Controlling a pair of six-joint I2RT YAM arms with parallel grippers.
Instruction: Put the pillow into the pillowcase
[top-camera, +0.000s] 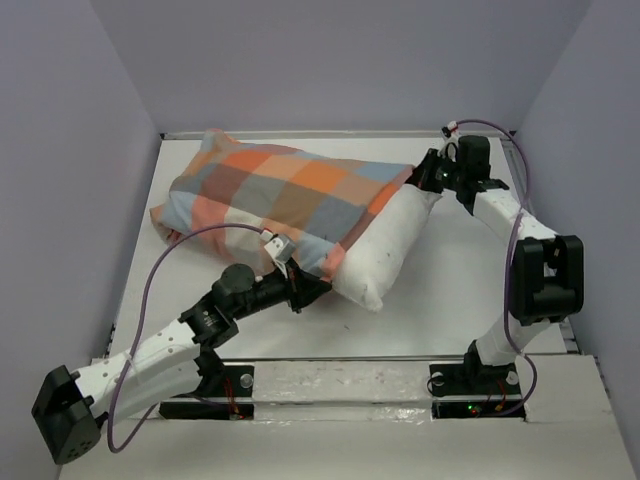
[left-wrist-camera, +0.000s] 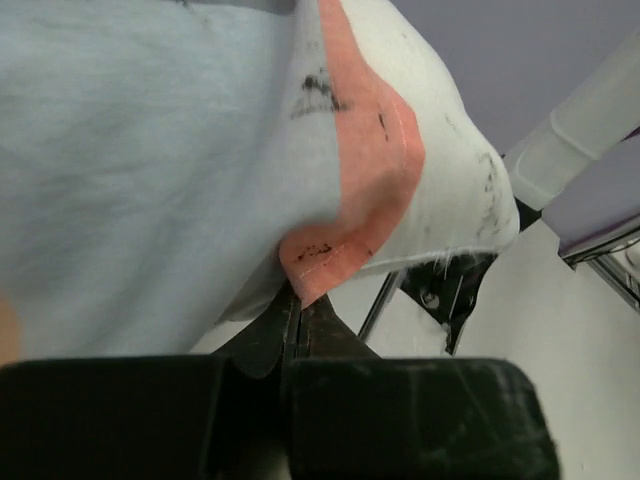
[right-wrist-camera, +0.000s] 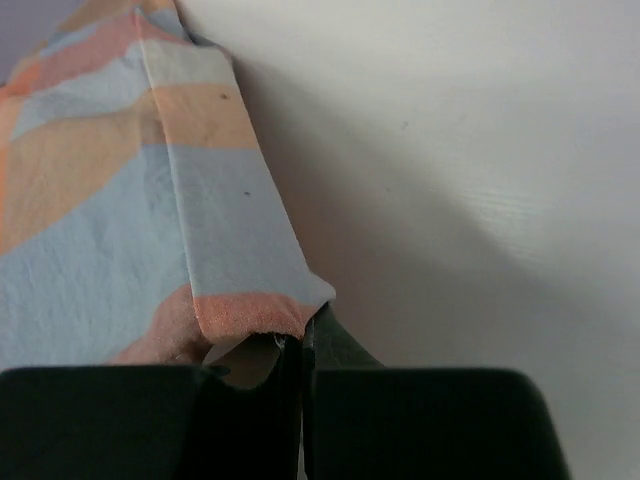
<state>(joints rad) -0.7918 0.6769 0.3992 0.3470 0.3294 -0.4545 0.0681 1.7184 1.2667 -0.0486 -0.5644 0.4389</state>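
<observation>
2 pinches on pillowcase (top-camera: 270, 195) hem: L gripper (left-wrist-camera: 298, 302), R gripper (right-wrist-camera: 305, 337); wrist cams and top cam

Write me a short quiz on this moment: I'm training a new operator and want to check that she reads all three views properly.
1. True or false: the pillow lies fully inside the pillowcase.
2. What does the left gripper pinch? A) the pillow's tag B) the pillowcase's orange hem C) nothing, it is open
3. Fill in: the right gripper is shut on the ____.

Key
1. False: a white end of the pillow sticks out of the open end.
2. B.
3. pillowcase, at a corner of its hem.
</observation>
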